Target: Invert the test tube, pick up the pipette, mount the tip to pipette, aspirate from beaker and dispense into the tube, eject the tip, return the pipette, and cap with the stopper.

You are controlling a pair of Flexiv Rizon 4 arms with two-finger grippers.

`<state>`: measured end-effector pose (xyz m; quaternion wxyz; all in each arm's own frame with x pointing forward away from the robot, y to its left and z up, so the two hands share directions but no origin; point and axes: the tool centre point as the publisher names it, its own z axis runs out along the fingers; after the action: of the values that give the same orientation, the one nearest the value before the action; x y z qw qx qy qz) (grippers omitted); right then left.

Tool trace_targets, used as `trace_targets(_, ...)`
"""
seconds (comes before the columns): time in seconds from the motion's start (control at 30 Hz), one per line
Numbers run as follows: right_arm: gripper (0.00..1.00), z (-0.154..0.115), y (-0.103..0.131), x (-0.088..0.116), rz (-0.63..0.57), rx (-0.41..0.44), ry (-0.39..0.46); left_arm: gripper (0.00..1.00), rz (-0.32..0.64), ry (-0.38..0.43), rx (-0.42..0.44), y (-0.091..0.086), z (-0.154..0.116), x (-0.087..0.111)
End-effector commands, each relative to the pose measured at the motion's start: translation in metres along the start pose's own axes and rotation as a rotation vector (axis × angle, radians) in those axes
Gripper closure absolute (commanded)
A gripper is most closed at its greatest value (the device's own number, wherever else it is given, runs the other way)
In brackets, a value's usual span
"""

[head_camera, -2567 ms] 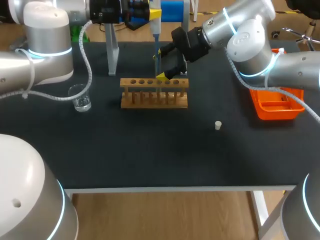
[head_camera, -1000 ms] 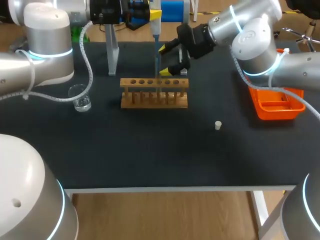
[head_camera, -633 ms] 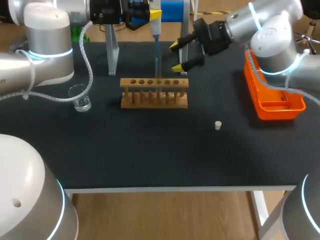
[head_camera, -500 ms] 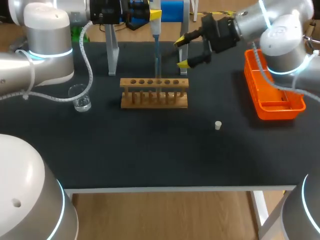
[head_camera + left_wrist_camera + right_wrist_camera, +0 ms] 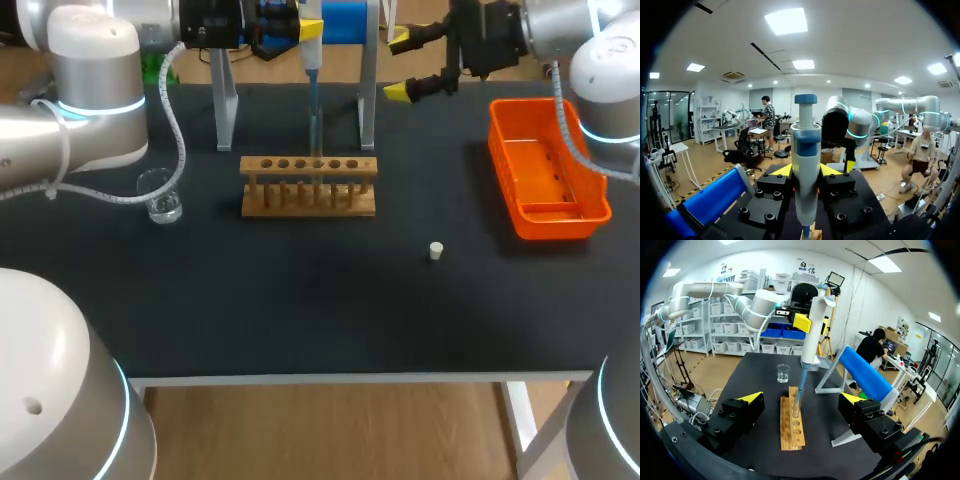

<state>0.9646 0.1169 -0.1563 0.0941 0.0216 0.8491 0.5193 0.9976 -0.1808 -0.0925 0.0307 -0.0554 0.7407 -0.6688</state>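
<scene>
My left gripper (image 5: 311, 28) is shut on the white and blue pipette (image 5: 311, 55), held upright over the wooden rack (image 5: 308, 186). The pipette's blue tip (image 5: 315, 125) reaches down into a rack hole, where a clear test tube (image 5: 797, 407) stands. In the left wrist view the pipette (image 5: 806, 160) fills the gap inside my left gripper (image 5: 806, 172). My right gripper (image 5: 404, 66) hangs open and empty at the back, right of the rack; in its own view the right gripper (image 5: 801, 397) faces the rack (image 5: 792, 425). The white stopper (image 5: 436, 251) lies on the mat. The beaker (image 5: 160, 195) stands at the left.
An orange tray (image 5: 548, 180) sits at the right edge under my right arm. The pipette stand (image 5: 368, 95), grey legs with a blue bar, stands behind the rack. The black mat (image 5: 320, 300) runs bare to the front edge.
My right gripper, open throughout, has drawn away from the rack, up and to the back right, uncovering the orange tray. The left arm and pipette have kept still.
</scene>
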Motion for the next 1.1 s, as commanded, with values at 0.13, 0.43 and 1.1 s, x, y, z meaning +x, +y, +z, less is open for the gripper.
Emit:
trace_targets(0.13, 0.00, -0.006, -0.001, 0.003, 0.000, 0.001, -0.004, 1.00, 0.000, -0.003, -0.002, -0.001, 0.000, 0.001)
trace_targets(0.43, 0.00, -0.019, 0.040, -0.003, 0.009, 0.004, -0.024, 1.00, 0.000, -0.003, -0.002, -0.001, 0.000, 0.001)
trace_targets(1.1, 1.00, -0.052, 0.112, -0.011, 0.061, -0.042, -0.065, 1.00, 0.000, -0.003, -0.002, -0.001, 0.000, 0.001)
